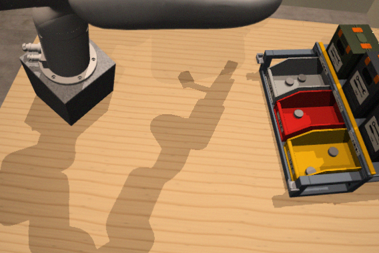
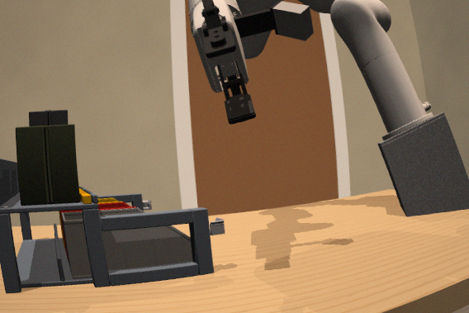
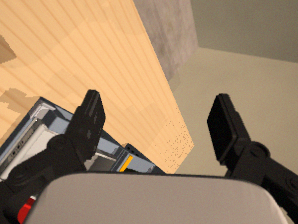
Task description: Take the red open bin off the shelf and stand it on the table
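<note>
Red bin: Seated in the middle of the shelf, the red bin (image 1: pixel 321 117) (image 2: pixel 117 206) (image 3: pixel 26 210) waits with one round part (image 1: pixel 298 113) in our view.
Long axis: In the top view we see it run left to right, the low open front toward the arm's base (image 1: pixel 91 93) (image 2: pixel 417 168).
Neighbors: The gray bin (image 1: pixel 311 83) (image 2: pixel 144 246) (image 3: pixel 35 146) and yellow bin (image 1: pixel 323 159) (image 2: pixel 108 200) sit close on either side; we judge a sideways tug could disturb them.
Shelf: Its gray frame (image 1: pixel 283 54) (image 2: pixel 201 242) (image 3: pixel 60 123) stands on the table (image 1: pixel 200 185) (image 2: pixel 371 258) (image 3: pixel 115 60), with cases (image 1: pixel 361 40) (image 2: pixel 47 163) behind the bins on the upper level.
Claw: Spread wide and grasping nothing, the claw (image 2: pixel 229 73) (image 3: pixel 156 105) hangs well above shelf height.
Bearing: From the claw, the bin lies below and off to one side; our wrist view catches only a red sliver at lower left, outside the gap between the fingers. This lone arm must make the reach.
Next move: We expect a sideways shift and descent, fingers turned to suit the bin's long axis, before any grip.
Stage: The job is at its approach, by our reckoning; lift, flat set-down and release remain.
</note>
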Robot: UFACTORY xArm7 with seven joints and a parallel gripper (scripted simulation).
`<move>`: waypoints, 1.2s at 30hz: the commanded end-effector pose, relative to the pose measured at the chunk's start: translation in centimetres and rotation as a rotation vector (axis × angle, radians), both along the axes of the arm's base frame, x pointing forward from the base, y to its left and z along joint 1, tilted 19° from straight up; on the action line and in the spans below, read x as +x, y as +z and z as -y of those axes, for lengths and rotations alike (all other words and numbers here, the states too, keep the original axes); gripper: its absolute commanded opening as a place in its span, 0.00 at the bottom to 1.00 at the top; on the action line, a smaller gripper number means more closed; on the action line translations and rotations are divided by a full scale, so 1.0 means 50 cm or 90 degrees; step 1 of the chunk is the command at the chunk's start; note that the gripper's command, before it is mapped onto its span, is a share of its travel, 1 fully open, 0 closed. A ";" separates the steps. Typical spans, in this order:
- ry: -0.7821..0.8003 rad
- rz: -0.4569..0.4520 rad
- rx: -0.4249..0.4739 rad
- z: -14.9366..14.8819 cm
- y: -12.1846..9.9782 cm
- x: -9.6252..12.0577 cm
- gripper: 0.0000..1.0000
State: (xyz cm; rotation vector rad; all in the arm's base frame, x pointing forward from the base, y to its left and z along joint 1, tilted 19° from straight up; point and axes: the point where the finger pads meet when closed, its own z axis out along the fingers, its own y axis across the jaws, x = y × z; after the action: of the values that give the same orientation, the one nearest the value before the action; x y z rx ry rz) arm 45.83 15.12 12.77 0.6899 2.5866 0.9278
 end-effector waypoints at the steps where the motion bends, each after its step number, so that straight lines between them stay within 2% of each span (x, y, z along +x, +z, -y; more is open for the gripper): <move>1: 0.001 0.002 0.000 -0.001 0.002 0.001 1.00; 12: 0.001 0.002 0.000 -0.001 0.002 0.001 1.00; 17: 0.001 0.002 0.000 -0.027 0.106 -0.024 1.00; 29: 0.001 0.002 0.000 -0.027 0.106 -0.024 1.00; 34: 0.001 0.002 0.000 -0.039 0.164 -0.038 1.00; 36: 0.001 0.002 0.000 -0.039 0.164 -0.038 1.00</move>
State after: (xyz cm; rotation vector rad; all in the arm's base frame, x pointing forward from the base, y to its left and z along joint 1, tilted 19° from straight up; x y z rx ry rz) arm 44.50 16.93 19.34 0.6847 2.5827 0.9369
